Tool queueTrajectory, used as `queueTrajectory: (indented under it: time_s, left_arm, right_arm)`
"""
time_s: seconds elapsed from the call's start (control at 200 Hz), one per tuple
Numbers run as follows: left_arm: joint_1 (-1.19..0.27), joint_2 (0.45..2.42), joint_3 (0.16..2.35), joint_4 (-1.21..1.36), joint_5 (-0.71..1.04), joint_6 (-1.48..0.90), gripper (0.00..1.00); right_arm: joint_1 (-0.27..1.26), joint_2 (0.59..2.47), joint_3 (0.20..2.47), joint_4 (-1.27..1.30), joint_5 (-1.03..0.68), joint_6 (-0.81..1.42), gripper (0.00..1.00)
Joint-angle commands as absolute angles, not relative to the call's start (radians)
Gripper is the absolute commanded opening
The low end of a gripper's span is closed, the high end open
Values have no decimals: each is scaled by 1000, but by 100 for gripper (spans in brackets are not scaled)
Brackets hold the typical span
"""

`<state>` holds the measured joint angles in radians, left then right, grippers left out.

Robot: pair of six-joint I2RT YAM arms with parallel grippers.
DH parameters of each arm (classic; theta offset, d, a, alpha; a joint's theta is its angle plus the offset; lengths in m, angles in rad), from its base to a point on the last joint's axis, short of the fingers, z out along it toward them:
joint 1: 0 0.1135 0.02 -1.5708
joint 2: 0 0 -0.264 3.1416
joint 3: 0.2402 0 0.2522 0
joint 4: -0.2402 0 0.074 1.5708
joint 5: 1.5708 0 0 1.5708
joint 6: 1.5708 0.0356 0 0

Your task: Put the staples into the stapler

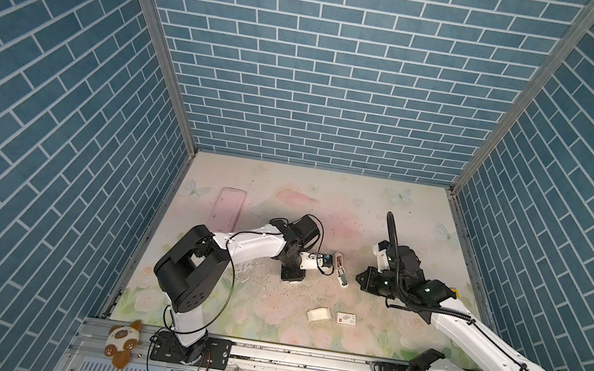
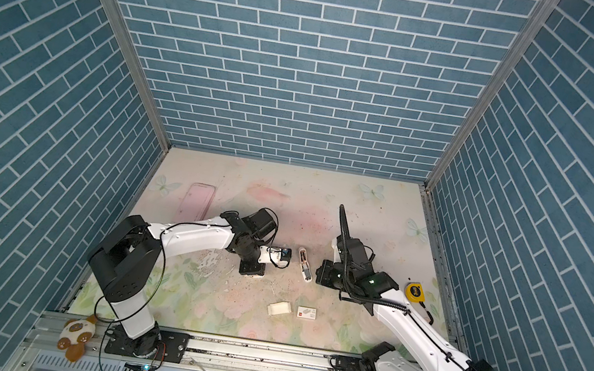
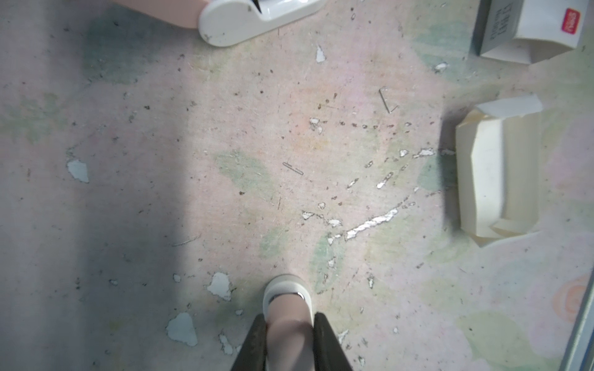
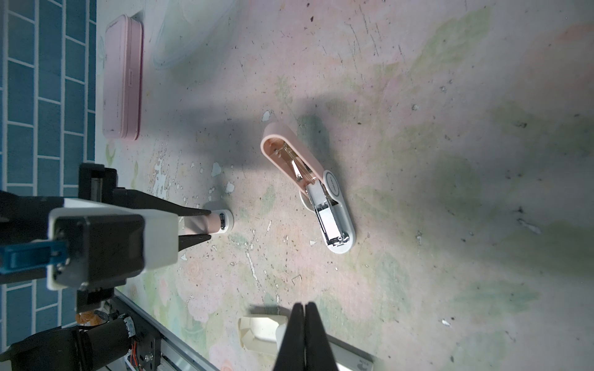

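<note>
1. The stapler (image 1: 340,273) is lying open at centre of both top views, long axis near-vertical, between the grippers.
2. The tray (image 1: 319,314) and red-marked sleeve (image 1: 346,318) are resting below it.
3. The left gripper (image 4: 209,224) is pinching a pink-and-white piece (image 3: 287,298); the right gripper (image 4: 304,306) is hanging closed, empty.

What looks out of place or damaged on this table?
Loose bent staples lie scattered on the mat, whose print is chipped into white patches. The white tray lies apart from its red-marked sleeve. The stapler lies swung wide open.
</note>
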<state>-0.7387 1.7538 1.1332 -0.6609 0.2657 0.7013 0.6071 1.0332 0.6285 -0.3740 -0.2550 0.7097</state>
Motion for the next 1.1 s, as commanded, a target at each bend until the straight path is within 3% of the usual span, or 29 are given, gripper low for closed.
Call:
queueTrajectory:
  time_s: [0.0,1.09]
  left_arm:
    - [-744,1820,1127,-739,201,723,8]
    - [-782,1986,1178,-805,152,710,5]
  right_arm:
    - [601,1017,615,-370,-265,719,5]
    - [598,996,606,-382,-260,720,5]
